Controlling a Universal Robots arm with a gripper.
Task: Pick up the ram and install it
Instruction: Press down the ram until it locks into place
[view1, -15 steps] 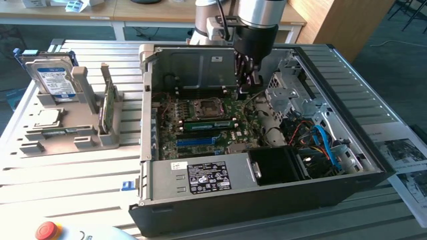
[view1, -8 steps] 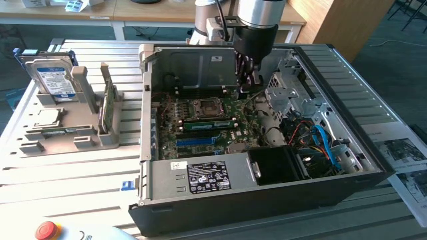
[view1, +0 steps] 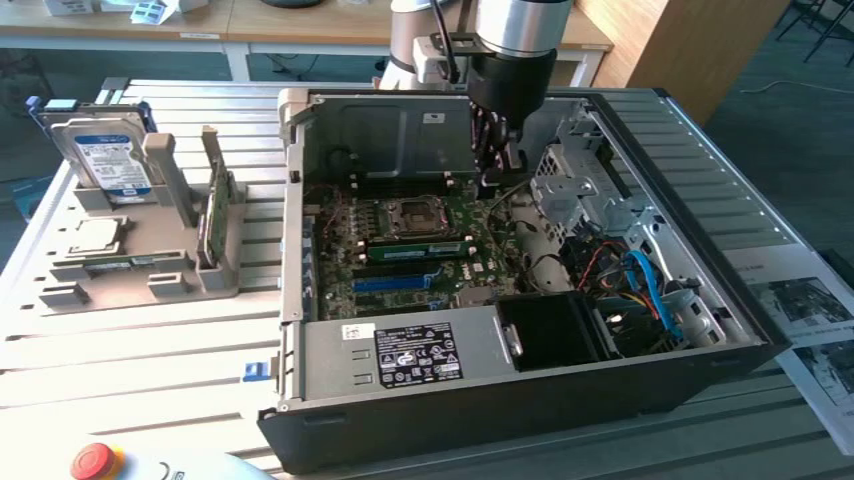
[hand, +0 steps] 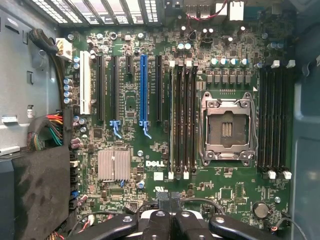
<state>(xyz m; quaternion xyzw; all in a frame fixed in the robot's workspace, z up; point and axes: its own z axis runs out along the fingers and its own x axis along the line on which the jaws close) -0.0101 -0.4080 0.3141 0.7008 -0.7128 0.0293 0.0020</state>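
since the gripper is pinched shut on nothing above the motherboard, the install step looks done
the ram stands slotted just beside the cpu socket, a second stick stands outside in the rack. i'd say any follow-up just calls for checking the clips latched.

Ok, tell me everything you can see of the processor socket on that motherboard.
The processor socket is a square frame that looks like silver metal, with round fasteners at its corners. Its dark, recessed middle shows small gold-coloured patches. It is uncovered, with no cooler on it. It lies flat on the green motherboard, with banks of long black memory slots running along two opposite sides. Nothing else touches it.
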